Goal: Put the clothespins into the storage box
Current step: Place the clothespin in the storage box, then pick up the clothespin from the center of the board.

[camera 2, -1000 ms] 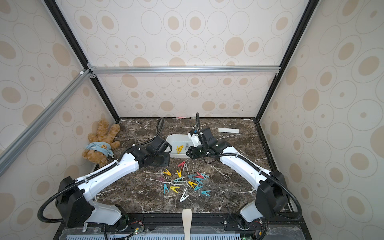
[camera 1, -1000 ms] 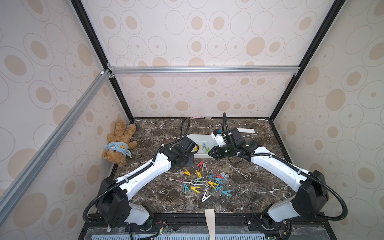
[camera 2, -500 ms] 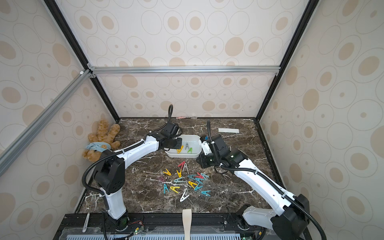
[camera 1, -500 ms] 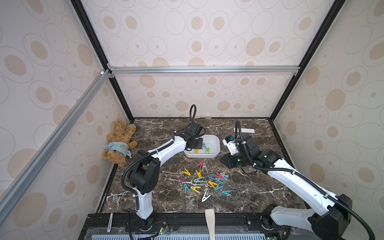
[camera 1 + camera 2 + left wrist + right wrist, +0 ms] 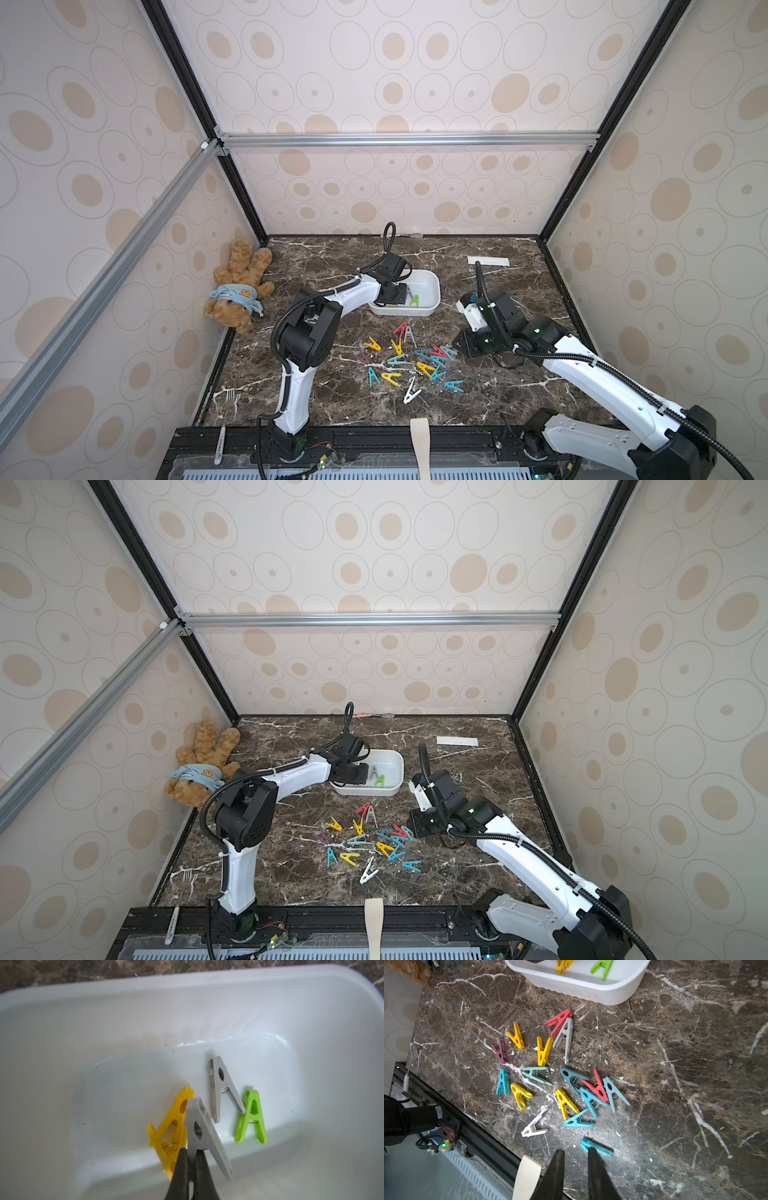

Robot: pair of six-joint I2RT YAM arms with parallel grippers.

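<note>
Clothespins (image 5: 543, 1051) lie loose on our worktop (image 5: 675, 1084) beside the storage box (image 5: 207, 1001), four more inside it. Our left fingers (image 5: 180, 1172) clamp a grey clothespin (image 5: 199, 1126) over the box; our right fingers (image 5: 554, 1174) hang slightly parted, empty, beside the loose ones.

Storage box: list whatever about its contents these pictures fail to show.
- Top views: the left gripper covers the left end of the storage box; the yellow clothespins cannot be made out there.
- Right wrist view: the frame edge cuts off most of the box.
- Left wrist view: the held grey clothespin and gripper hide part of the two yellow ones.
</note>
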